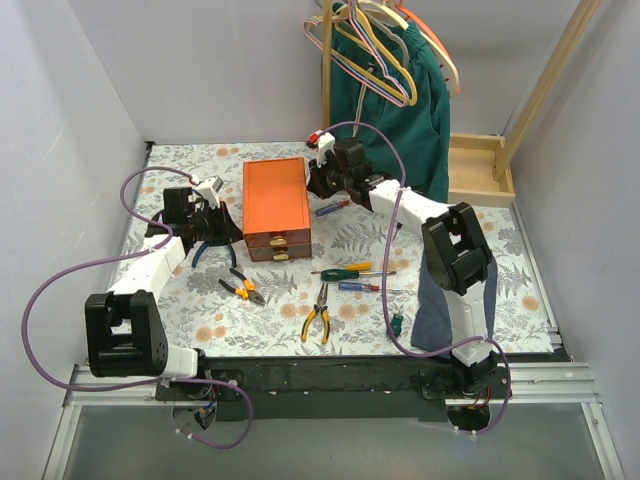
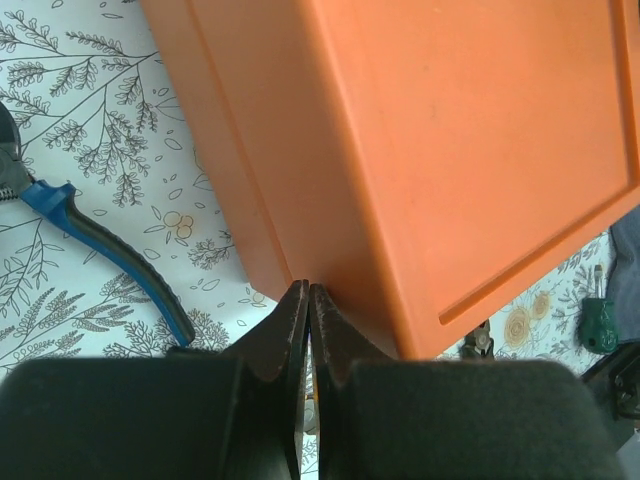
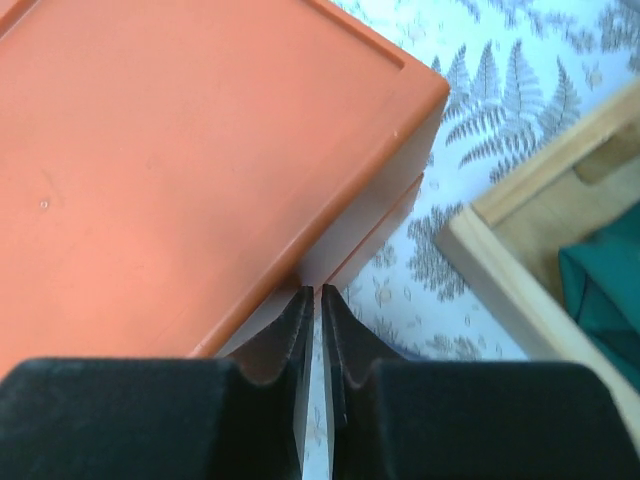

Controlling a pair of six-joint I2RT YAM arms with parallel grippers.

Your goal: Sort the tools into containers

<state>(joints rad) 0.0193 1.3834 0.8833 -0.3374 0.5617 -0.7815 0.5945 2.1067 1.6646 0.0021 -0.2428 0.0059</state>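
The orange cabinet (image 1: 275, 200) stands mid-table, its two clear drawer fronts (image 1: 277, 247) facing me and closed. My left gripper (image 1: 228, 226) is shut and empty, its tips against the cabinet's left side (image 2: 260, 230). My right gripper (image 1: 312, 185) is shut and empty, its tips against the cabinet's right side (image 3: 350, 250). Blue-handled pliers (image 1: 208, 250) lie under the left gripper and show in the left wrist view (image 2: 110, 250). Orange-black pliers (image 1: 243, 288), yellow-black pliers (image 1: 318, 315), a green and yellow screwdriver (image 1: 345, 272), a red-blue one (image 1: 362, 287) and another (image 1: 332, 208) lie on the mat.
A wooden rack base (image 1: 478, 170) stands at the back right with coloured hangers (image 1: 375, 45) and a green cloth (image 1: 400, 110) above it. A small green tool (image 1: 397, 322) lies by the right arm. Grey walls close in left and right.
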